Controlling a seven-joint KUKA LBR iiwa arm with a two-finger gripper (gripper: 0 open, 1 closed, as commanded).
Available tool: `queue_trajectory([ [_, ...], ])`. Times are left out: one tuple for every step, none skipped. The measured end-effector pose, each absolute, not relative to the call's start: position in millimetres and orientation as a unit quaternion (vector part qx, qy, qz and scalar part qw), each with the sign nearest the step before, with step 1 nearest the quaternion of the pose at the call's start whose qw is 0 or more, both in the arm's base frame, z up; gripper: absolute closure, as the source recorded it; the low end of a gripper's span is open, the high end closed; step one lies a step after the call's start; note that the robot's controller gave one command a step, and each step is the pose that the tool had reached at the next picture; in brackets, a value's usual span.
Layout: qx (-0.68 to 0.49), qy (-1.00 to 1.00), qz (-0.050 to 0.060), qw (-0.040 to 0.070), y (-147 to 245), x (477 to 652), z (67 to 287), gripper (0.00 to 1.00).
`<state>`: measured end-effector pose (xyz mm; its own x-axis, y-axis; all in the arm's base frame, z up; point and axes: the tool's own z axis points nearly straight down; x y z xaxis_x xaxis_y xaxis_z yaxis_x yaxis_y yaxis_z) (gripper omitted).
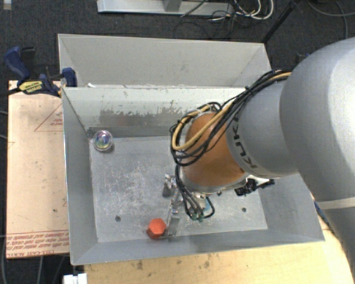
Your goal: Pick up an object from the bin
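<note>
A small orange-red rounded thing [157,228] lies on the bin floor close to the front wall. My gripper [173,216] reaches down from under the arm's orange cover, and its tip sits right beside that thing, on its right side. Whether the two touch is not clear. A small shiny round thing [103,141] with a purplish top lies in the far left corner of the bin, well away from the gripper.
The arm with its orange cover and looping cables hangs over the middle and right of the bin and hides the floor beneath it. The front wall rises just in front of the orange-red thing. Bare scuffed floor shows on the left.
</note>
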<state>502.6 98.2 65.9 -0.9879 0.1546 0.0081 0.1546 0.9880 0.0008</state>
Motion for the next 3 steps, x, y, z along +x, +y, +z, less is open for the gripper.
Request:
queue_trajectory([
  [-0.008,-1.0,-0.002,-0.006,164.7,483.6,71.7,0.0],
  [-0.011,-1.0,-0.001,0.0,162.1,480.5,69.5,1.0],
  [-0.008,-1.0,-0.002,-0.005,163.4,499.8,220.9,1.0],
])
